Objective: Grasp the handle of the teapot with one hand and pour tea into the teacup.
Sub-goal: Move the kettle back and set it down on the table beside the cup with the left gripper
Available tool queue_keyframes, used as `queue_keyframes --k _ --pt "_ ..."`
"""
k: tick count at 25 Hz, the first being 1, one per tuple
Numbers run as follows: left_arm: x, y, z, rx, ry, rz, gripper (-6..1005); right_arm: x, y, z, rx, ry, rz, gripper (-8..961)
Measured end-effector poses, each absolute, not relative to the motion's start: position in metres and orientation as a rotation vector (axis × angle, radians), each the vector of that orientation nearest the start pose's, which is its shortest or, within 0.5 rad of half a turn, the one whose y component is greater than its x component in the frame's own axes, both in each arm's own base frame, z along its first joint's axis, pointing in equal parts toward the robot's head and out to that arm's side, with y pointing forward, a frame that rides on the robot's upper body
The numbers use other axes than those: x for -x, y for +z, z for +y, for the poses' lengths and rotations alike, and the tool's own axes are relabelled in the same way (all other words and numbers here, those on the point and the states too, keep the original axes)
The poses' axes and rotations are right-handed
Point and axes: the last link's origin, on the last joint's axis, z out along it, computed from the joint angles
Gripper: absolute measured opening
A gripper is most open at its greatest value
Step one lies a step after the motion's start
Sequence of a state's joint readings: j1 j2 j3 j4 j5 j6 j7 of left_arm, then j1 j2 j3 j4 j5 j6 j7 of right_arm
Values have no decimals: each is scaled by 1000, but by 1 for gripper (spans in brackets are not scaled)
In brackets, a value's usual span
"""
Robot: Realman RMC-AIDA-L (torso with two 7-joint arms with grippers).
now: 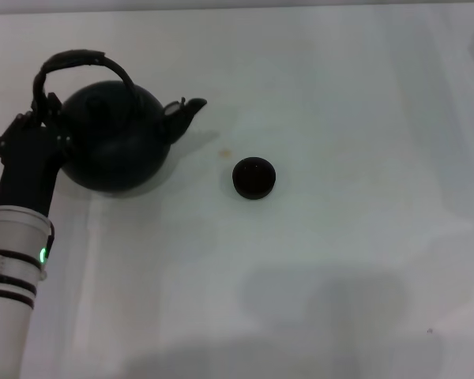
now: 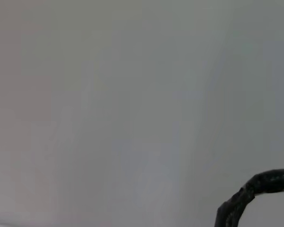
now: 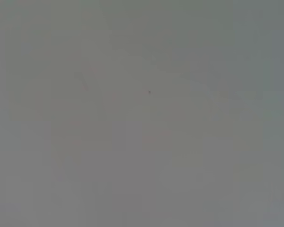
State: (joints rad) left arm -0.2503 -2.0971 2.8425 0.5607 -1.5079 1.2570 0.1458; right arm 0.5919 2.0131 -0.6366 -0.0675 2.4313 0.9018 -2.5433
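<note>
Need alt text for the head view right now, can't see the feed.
The left gripper is at the left end of the handle of the black teapot, which is held upright just above the white table. Its spout points right toward the small dark teacup, standing apart. The right arm is out of view.

Bare table [image 1: 363, 260] surrounds the teacup [image 1: 254, 178] on all sides. The teapot [image 1: 118, 142] is well apart, spout [image 1: 186, 110] facing the cup side.
</note>
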Motion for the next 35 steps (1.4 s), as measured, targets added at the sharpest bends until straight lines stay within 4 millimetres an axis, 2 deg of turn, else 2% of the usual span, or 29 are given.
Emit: queue_keyframes --k 12,25,27,35 --pt "297 -87 266 1576 -713 -776 181 -359 40 386 1442 739 892 825" --pt "295 -88 270 1613 -709 -748 214 -361 42 385 1439 736 892 825" --pt "295 -89 269 1616 -711 -746 404 -361 42 384 1438 737 891 825" --pt "300 -87 261 1614 -708 -745 696 -366 43 378 1423 752 910 826"
